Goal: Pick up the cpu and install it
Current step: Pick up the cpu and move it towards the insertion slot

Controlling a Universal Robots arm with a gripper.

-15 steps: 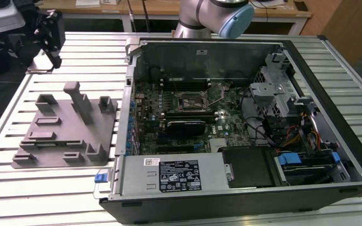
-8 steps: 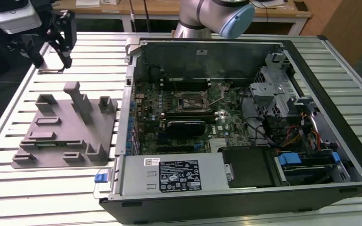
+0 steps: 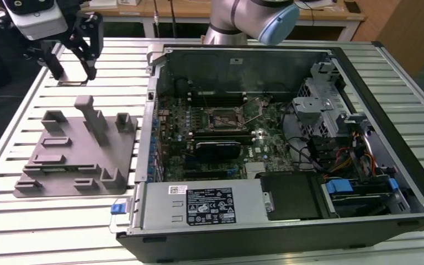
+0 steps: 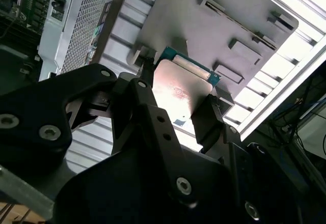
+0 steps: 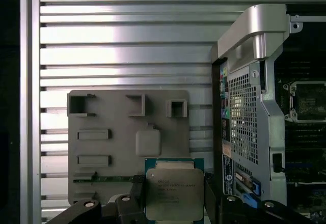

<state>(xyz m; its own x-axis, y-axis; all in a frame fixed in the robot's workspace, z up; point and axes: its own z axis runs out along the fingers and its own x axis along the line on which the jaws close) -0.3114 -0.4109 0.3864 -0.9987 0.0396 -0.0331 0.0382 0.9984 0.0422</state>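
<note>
1. The tool [image 3: 73, 74] is at the upper left of the exterior view, well above the table [image 3: 20, 105].
2. Both wrist views show its fingers clamped on opposite edges of the cpu [image 5: 174, 193], so the pickup looks done.
3. Installing remains: the socket [image 3: 222, 117] in the case [image 3: 388, 110], well apart toward the exterior view's right, looks unfilled.

My arm [image 3: 231, 19] is silver tubing with a pale blue joint cap [image 3: 275, 25]. I see the gripper [image 3: 73, 74] as matte black linked bars under a white-and-grey housing [image 3: 31, 16], with blocky fingers [image 4: 210, 122] and round silver screws [image 4: 50, 131] in the links.
</note>
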